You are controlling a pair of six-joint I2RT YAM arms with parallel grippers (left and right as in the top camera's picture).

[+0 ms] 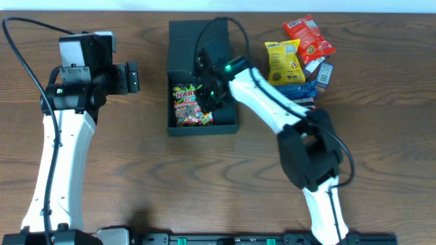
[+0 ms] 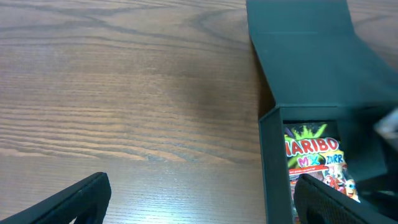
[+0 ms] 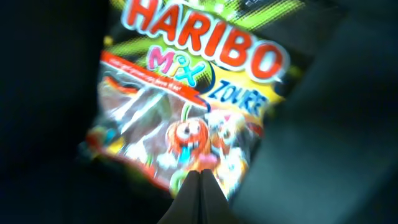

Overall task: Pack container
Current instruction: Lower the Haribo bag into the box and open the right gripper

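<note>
Right claw (image 3: 198, 179) tips together, gripping nothing. Haribo bag (image 3: 186, 93) just under them, container (image 1: 184, 41) around it. I'd lift straight up, clear the walls, then swing out. Left claw (image 2: 202, 202) apart.

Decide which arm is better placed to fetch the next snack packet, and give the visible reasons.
Right: the right gripper hangs over the container beside the packet pile; the left gripper is across the container from it.
</note>
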